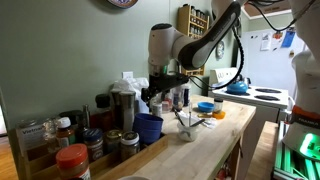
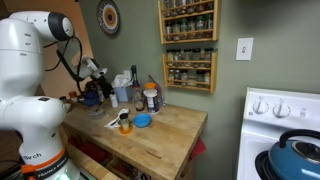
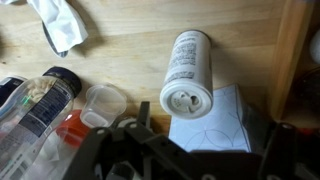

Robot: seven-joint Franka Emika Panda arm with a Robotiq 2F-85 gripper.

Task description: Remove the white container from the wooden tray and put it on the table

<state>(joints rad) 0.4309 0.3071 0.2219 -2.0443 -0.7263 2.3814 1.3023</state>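
Claw low over an upright white container on the cluttered counter.

The claw (image 1: 159,94) hangs just above the jars near the end of the tray (image 1: 140,152), close to a blue cup (image 1: 148,128). In the wrist view the white container (image 3: 187,70) stands upright on pale wood, next to something pale and patterned. A darker wooden strip (image 3: 296,60) runs near it, and I cannot tell whether the wood under it is tray floor or table (image 2: 165,135). A clear cup (image 3: 104,102) and a black-capped bottle (image 3: 40,100) lie on its other side. The claw's dark frame fills the bottom of that view with nothing visibly in it; it stands wide open.
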